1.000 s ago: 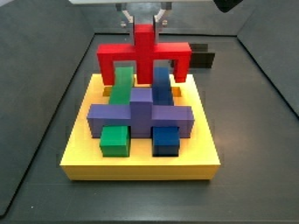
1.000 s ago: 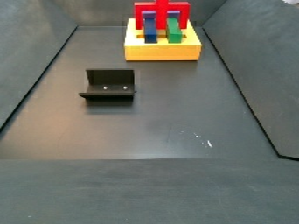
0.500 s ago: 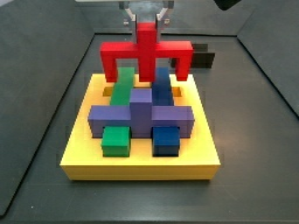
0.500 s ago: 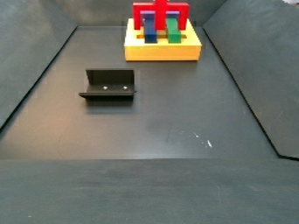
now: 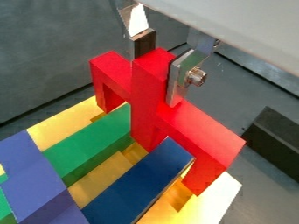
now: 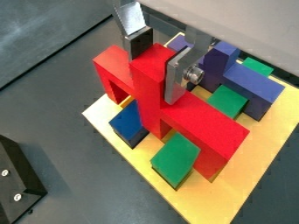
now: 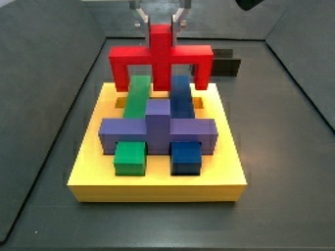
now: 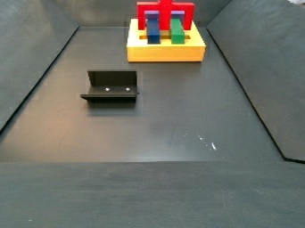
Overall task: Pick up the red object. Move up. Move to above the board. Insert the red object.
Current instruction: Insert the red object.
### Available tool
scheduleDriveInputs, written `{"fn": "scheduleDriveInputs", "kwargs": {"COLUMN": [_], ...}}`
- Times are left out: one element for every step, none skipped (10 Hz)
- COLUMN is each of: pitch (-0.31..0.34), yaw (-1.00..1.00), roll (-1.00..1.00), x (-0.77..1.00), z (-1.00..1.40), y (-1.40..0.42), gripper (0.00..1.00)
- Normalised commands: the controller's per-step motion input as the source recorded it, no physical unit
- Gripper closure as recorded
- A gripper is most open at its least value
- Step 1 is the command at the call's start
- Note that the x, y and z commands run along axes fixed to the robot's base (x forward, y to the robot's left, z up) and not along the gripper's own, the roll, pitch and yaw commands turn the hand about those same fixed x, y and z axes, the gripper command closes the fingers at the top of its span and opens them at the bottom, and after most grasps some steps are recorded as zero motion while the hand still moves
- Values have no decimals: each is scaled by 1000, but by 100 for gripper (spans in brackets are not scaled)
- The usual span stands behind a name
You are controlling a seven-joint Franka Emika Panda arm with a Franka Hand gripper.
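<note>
The claw (image 5: 160, 54) hangs over the far end of the board, clenched on the central upright post of the red object (image 5: 158, 109). In both wrist views its flat silver fingers (image 6: 132, 19) press the post from two sides, dark pads against the red.

The red object (image 7: 160, 61) is an arch with two legs and a flat crossbar. It stands upright at the far end of the board, its legs pointing down on either side of a green block (image 7: 136, 95) and a blue block (image 7: 181, 95) that run side by side. Whether the legs have reached the board cannot be told.

The board (image 7: 157, 180) is a large yellow square slab lying on the dark floor. A purple cross-shaped block (image 7: 157, 130) sits across its middle. Near its front edge show the ends of the same green and blue blocks, green on the left and blue on the right.

In a side view the fixture (image 8: 111, 87), a dark L-shaped bracket, stands on the floor well apart from the board (image 8: 166, 52). In the other side view it shows beyond the board's far right corner.
</note>
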Motion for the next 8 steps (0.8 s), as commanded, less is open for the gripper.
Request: {"fn": "scheduleDriveInputs", "kwargs": {"pitch": [-61, -57, -46, 10, 21, 29, 0, 0], "yaw": [0, 0, 0, 0, 0, 0, 0, 0], "roll": [-33, -24, -3, 0, 0, 0, 0, 0], "x": [69, 9, 0, 3, 0, 6, 0, -69], "z": [-214, -220, -189, 0, 69, 60, 0, -31], "y": [0, 0, 0, 0, -26, -174, -51, 0], "gripper": [100, 100, 100, 100, 100, 100, 100, 100]}}
